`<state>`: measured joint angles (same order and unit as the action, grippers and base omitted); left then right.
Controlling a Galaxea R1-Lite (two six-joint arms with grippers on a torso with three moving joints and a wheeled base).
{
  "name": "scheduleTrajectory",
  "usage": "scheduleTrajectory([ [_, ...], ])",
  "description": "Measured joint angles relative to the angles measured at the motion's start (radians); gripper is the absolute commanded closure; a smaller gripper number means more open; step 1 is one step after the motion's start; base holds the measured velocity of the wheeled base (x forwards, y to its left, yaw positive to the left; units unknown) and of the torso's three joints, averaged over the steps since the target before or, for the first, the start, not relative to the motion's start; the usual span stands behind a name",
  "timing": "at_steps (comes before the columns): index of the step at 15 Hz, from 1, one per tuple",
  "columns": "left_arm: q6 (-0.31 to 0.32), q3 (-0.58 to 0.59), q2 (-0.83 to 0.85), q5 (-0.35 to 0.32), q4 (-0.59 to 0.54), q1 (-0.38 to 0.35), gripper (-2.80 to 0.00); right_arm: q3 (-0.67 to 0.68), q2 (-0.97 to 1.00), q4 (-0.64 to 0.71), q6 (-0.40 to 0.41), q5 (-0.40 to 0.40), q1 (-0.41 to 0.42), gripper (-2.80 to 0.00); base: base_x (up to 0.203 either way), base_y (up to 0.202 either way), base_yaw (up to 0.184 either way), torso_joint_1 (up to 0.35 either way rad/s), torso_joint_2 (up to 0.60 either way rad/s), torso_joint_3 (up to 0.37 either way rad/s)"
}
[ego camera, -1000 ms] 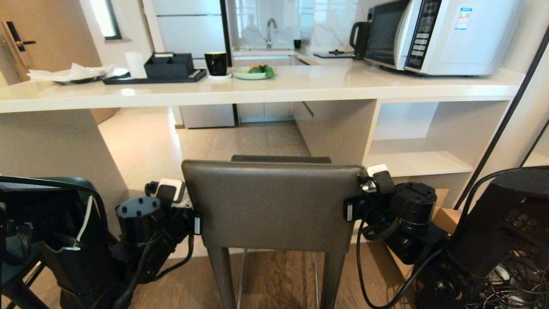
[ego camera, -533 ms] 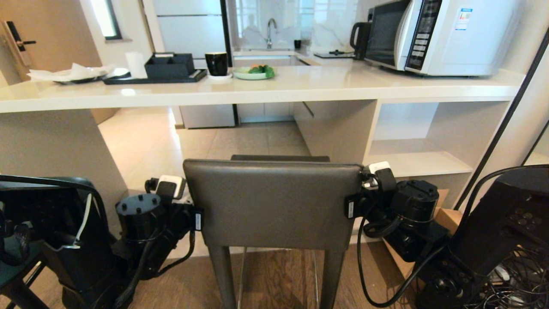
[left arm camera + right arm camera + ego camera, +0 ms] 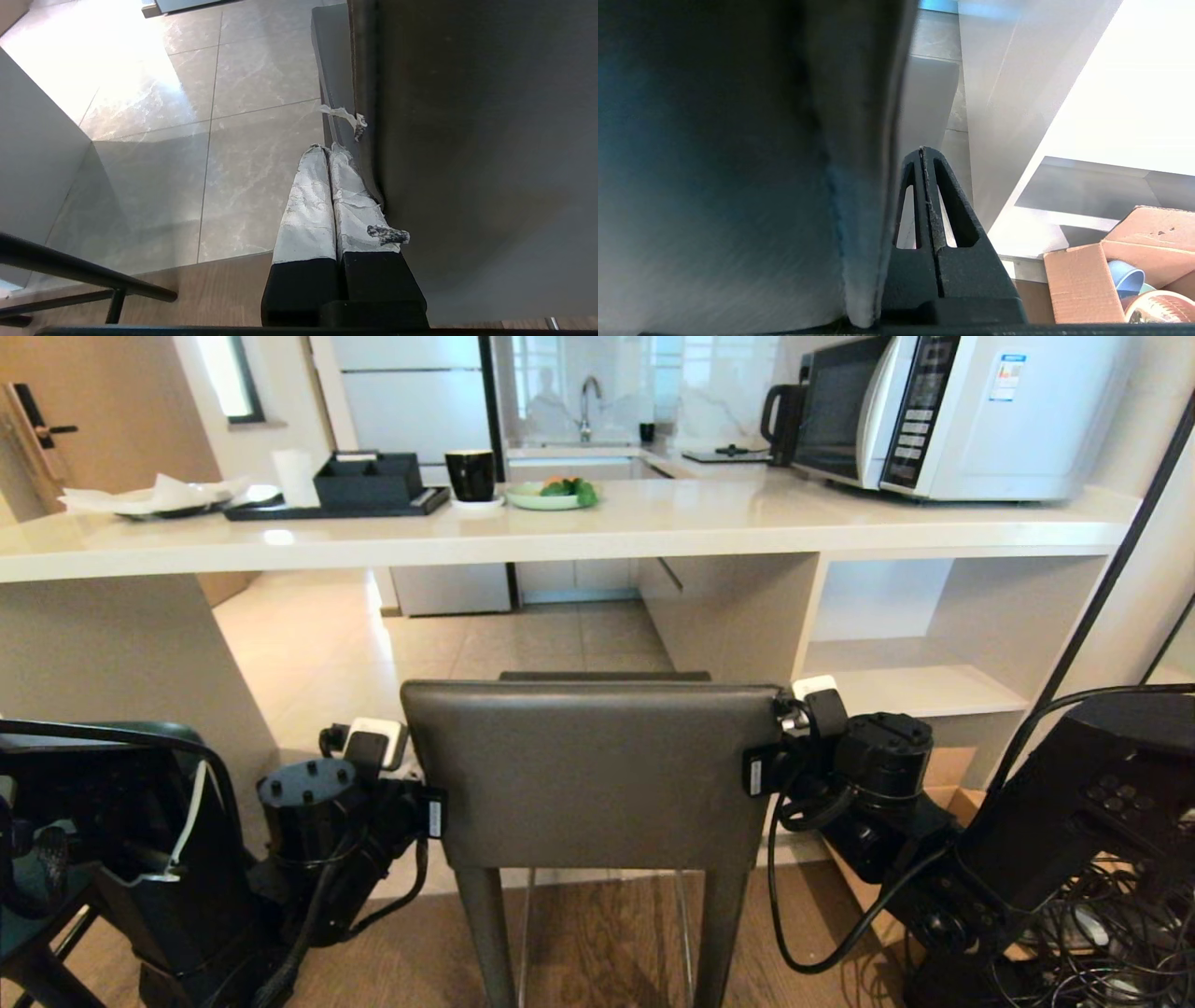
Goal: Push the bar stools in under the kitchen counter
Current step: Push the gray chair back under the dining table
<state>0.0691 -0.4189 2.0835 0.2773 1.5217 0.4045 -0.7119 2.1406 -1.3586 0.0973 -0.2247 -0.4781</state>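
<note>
Hiding most of seat behind grey stool (image 3: pixel 597 775) backrest; teal stool (image 3: pixel 56 859) cropped at left. Flanking backrest edges: left gripper (image 3: pixel 332 186), right gripper (image 3: pixel 926 196), fingers closed, empty.

Dark grey stool (image 3: pixel 593 775), glossy off-white counter (image 3: pixel 653 527), pale marbled floor tiles (image 3: pixel 247 154), brown wood-grain floorboards (image 3: pixel 597 943).

We are seeing the grey stool (image 3: pixel 593 775) with its legs cut off by the bottom edge. Its backrest is hiding the seat, and the teal stool (image 3: pixel 84 747) is mostly hiding behind the left arm.
</note>
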Motion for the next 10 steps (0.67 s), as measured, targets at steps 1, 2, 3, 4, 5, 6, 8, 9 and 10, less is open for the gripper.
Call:
scheduleTrajectory([
  [1, 0.000, 0.000, 0.000, 0.000, 0.000, 0.004, 0.00, -0.001, 0.002, -0.001, -0.001, 0.000, 0.001, 0.00, 0.000, 0.000, 0.000, 0.000, 0.00, 0.000],
  [2, -0.001, -0.001, 0.000, 0.000, 0.000, 0.006, 0.00, -0.001, 0.003, -0.003, -0.001, 0.000, 0.001, 0.00, 0.000, 0.000, 0.000, 0.000, 0.00, 0.000],
  [3, -0.001, -0.001, 0.000, 0.000, 0.000, 0.007, 0.00, 0.002, 0.003, -0.007, -0.003, -0.001, 0.001, 0.00, 0.000, 0.000, 0.000, 0.000, 0.00, 0.000],
  [4, -0.002, -0.001, 0.000, -0.001, 0.000, 0.008, 0.00, 0.007, 0.002, -0.011, -0.006, -0.001, 0.001, 0.00, 0.000, 0.000, 0.000, 0.000, 0.00, 0.000],
  [5, -0.002, -0.001, 0.000, -0.003, -0.001, 0.008, 0.00, 0.011, 0.001, -0.012, -0.006, -0.001, 0.001, 0.00, 0.000, 0.000, 0.000, 0.000, 0.00, 0.000],
  [6, -0.001, -0.001, -0.001, -0.003, -0.001, 0.008, 0.00, 0.013, 0.000, -0.012, -0.005, -0.001, 0.001, 0.00, 0.000, 0.000, 0.000, 0.000, 0.00, 0.000],
  [8, 0.000, 0.000, -0.001, -0.004, -0.006, 0.011, 0.00, 0.013, -0.001, -0.003, -0.002, -0.001, 0.001, 0.00, 0.127, 0.000, -0.002, -0.005, -0.01, 0.007],
  [9, 0.000, -0.001, -0.001, -0.006, 0.000, 0.012, 0.00, 0.005, -0.001, -0.006, 0.000, -0.001, 0.003, 0.00, 0.192, 0.000, -0.002, -0.003, -0.01, 0.007],
  [10, 0.000, -0.001, -0.001, -0.007, -0.004, 0.012, 0.00, 0.004, -0.001, -0.001, 0.000, -0.002, 0.003, 0.00, 0.189, 0.000, -0.001, 0.002, 0.00, 0.001],
])
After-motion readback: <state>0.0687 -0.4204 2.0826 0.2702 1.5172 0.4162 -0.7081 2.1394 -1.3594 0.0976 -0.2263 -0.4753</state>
